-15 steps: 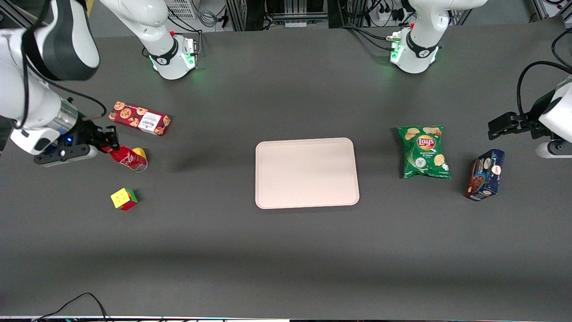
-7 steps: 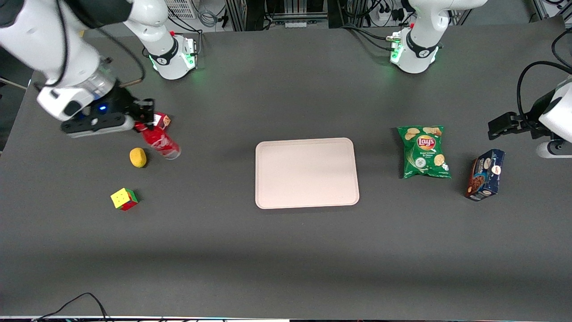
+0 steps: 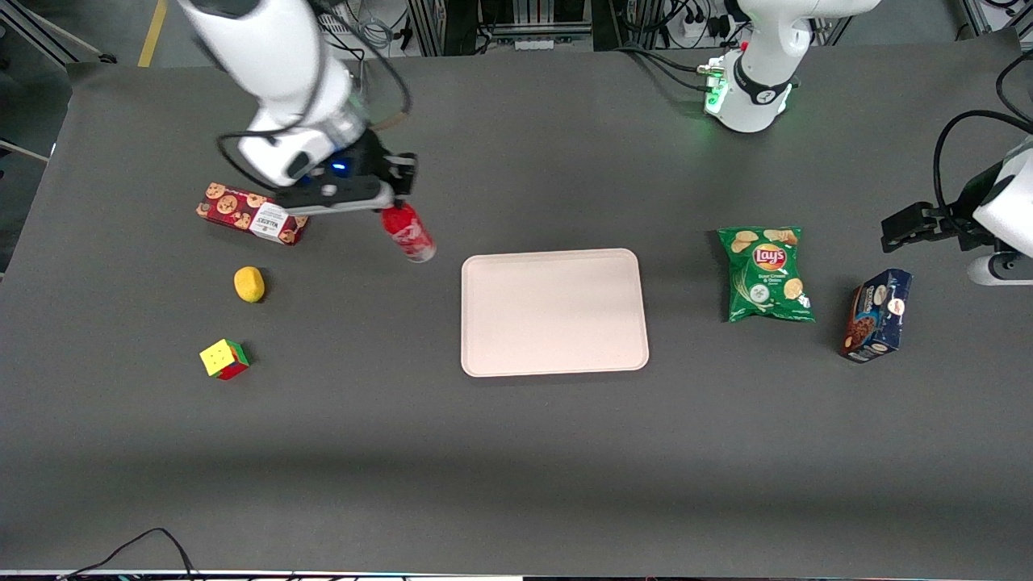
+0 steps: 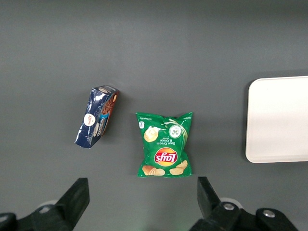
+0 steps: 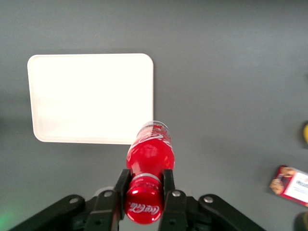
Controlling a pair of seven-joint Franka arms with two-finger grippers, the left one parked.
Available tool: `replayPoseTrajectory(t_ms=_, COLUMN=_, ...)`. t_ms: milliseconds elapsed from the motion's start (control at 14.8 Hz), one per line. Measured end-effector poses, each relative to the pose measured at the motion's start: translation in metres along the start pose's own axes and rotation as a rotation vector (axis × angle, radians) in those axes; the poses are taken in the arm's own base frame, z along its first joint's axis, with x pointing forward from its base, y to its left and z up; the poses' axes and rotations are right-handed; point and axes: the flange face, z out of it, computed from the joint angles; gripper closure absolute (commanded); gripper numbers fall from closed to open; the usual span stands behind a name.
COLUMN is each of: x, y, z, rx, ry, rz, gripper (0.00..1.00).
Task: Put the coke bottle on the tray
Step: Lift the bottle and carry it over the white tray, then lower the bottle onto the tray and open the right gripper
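My right gripper (image 3: 393,203) is shut on the neck of the coke bottle (image 3: 408,231), a slim red bottle with a red cap, and holds it tilted above the table, beside the tray's edge toward the working arm's end. In the right wrist view the fingers (image 5: 168,184) clamp the bottle (image 5: 150,156) just under its cap, with its base hanging over the table close to the tray (image 5: 86,96). The tray (image 3: 554,311) is a large flat pale beige-pink rectangle with nothing on it, at the middle of the table.
A red cookie box (image 3: 252,213), a yellow lemon-like lump (image 3: 248,284) and a coloured cube (image 3: 223,359) lie toward the working arm's end. A green Lay's chip bag (image 3: 765,273) and a dark blue box (image 3: 876,315) lie toward the parked arm's end.
My gripper has lifted the bottle from beside the yellow lump and carried it past the cookie box toward the tray. The lump and cube stay where they were.
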Motion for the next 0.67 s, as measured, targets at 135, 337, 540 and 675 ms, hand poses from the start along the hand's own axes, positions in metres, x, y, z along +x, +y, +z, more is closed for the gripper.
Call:
replayPoseTrajectory(t_ms=135, x=-0.003, y=-0.043, z=0.038, rx=-0.024, ry=0.001, rz=0.019, gripper=1.0)
replayPoseTrajectory(t_ms=337, x=0.005, y=-0.082, z=0.105, rx=-0.046, ry=0.002, rz=0.034, gripper=1.0)
replayPoseTrajectory(t_ms=540, x=0.029, y=-0.084, z=0.158, rx=-0.014, ry=-0.009, rz=0.058, gripper=1.0)
replayPoseTrajectory(t_ms=675, x=0.039, y=-0.082, z=0.186, rx=-0.019, ry=0.002, rz=0.063, gripper=1.0)
